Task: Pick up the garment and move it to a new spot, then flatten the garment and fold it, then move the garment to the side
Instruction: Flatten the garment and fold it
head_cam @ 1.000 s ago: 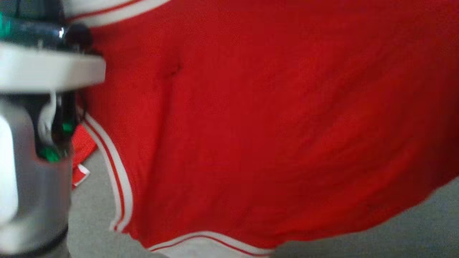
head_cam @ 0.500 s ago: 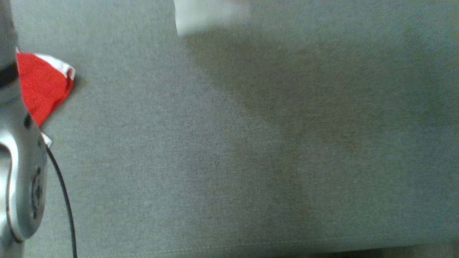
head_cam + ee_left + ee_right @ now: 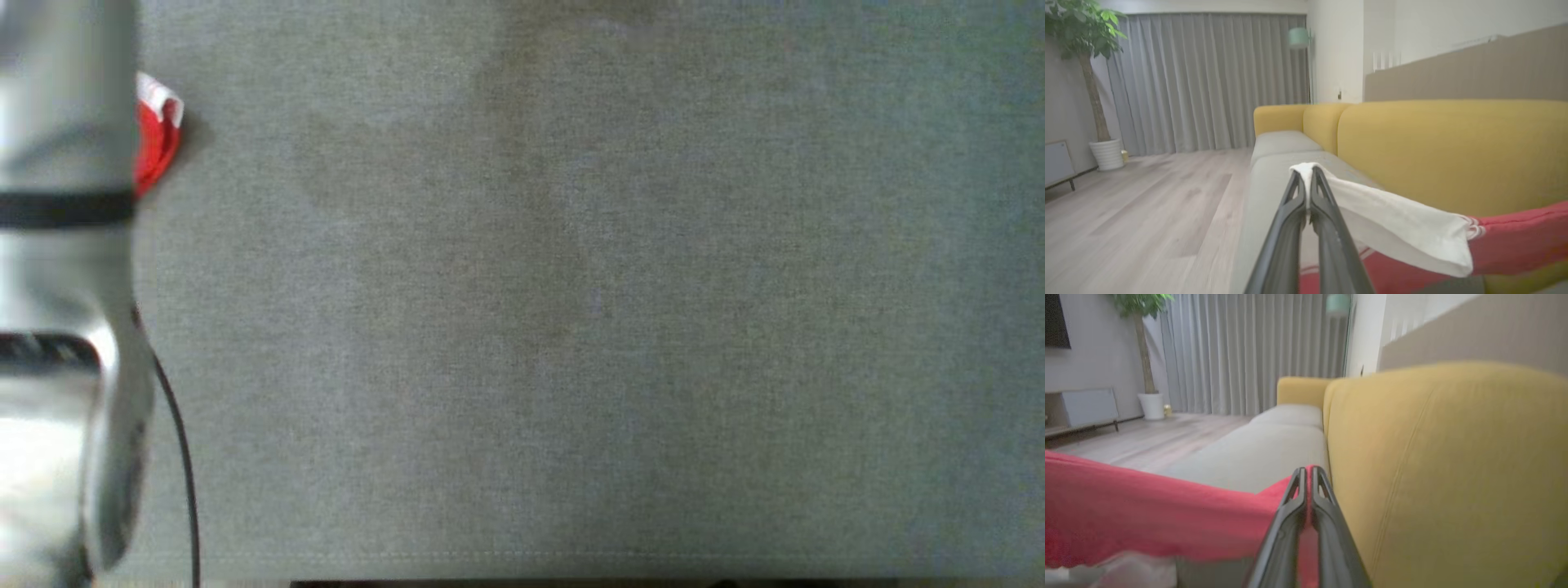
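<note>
Over sofa seat, red garment stretched lengthwise between clamped jaws

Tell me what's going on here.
The robot holds a red garment with both arms. Its left end effector is shut on the white trim, its right end effector on red fabric. The cloth hangs between them over the grey sofa seat, beside the yellow backrest. It isn't laid flat yet.

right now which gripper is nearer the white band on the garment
Left. The left gripper is shut on the white band itself; the right gripper pinches red cloth of the garment, apart from that band.
</note>
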